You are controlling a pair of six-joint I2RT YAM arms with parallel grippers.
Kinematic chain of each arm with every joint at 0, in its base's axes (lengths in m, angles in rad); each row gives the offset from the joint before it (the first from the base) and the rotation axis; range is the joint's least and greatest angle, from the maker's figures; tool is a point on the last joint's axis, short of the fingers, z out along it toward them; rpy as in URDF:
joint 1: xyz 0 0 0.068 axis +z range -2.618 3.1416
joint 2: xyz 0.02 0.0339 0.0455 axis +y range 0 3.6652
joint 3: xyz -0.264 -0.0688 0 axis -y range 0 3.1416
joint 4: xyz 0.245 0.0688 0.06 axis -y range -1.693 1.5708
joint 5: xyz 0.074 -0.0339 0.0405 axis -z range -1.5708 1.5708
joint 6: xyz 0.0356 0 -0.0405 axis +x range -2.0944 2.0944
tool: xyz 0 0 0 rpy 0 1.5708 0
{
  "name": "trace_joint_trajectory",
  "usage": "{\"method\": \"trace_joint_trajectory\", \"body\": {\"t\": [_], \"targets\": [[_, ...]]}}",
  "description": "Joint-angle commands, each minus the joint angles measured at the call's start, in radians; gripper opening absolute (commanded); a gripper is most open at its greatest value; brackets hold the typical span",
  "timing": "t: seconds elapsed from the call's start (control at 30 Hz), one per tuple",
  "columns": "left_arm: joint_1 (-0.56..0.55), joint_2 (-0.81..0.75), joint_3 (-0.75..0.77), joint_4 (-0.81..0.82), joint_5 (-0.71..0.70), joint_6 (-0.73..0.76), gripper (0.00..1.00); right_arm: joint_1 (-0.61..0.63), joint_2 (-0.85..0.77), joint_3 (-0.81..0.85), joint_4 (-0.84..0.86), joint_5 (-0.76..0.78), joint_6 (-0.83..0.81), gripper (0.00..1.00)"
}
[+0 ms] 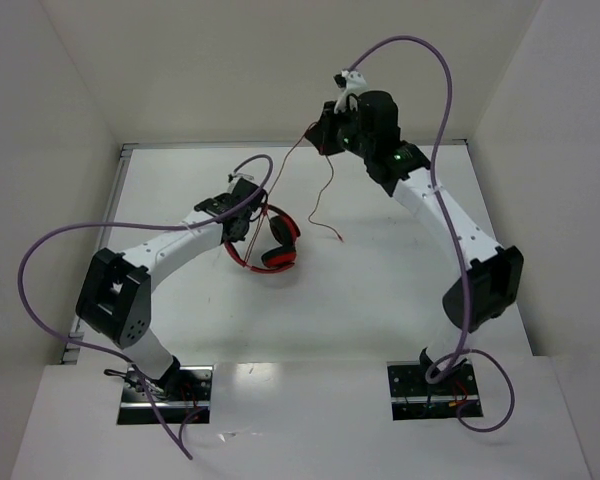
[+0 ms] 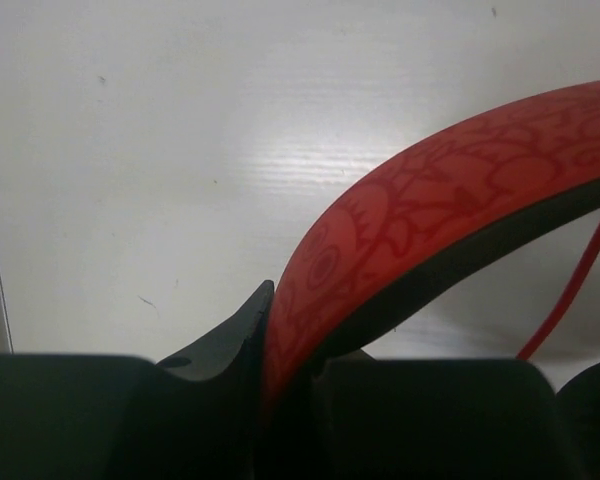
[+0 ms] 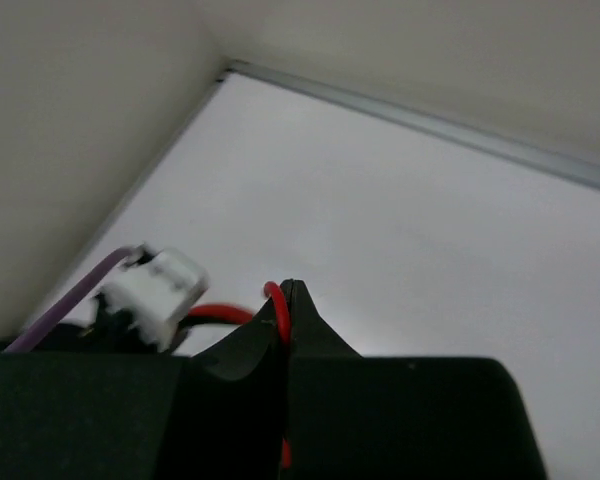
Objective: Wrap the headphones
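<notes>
The red headphones (image 1: 278,244) are held up left of the table's middle. My left gripper (image 1: 244,228) is shut on their headband; in the left wrist view the patterned red band (image 2: 430,190) with its black inner padding arcs out from between the left gripper's (image 2: 292,352) jaws. The thin red cord (image 1: 292,165) rises from the headphones to my right gripper (image 1: 321,136), held high near the back wall. The right gripper (image 3: 287,300) is shut on a loop of cord (image 3: 272,296). The cord's free end (image 1: 325,215) dangles down to the table.
Thick purple robot cables (image 1: 435,95) loop over both arms. A white camera mount sits on the left wrist. White walls close the table at the back (image 1: 300,142) and on both sides. The arm bases (image 1: 165,390) are at the near edge.
</notes>
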Motion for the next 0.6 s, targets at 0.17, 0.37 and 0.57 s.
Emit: {"method": "trace_joint_trajectory", "body": {"t": [0.17,0.37,0.57], "targets": [[0.105,0.066,0.033,0.362,-0.229,-0.238,0.0,0.092,-0.21,-0.296,0.235,-0.41,0.323,0.0],[0.157,0.135,0.174,0.406,-0.162,-0.429,0.0,0.259,-0.219,-0.355,0.279,-0.389,0.342,0.0],[0.231,0.175,0.351,0.397,0.045,-0.533,0.0,0.382,-0.208,-0.464,0.313,-0.272,0.345,0.0]]}}
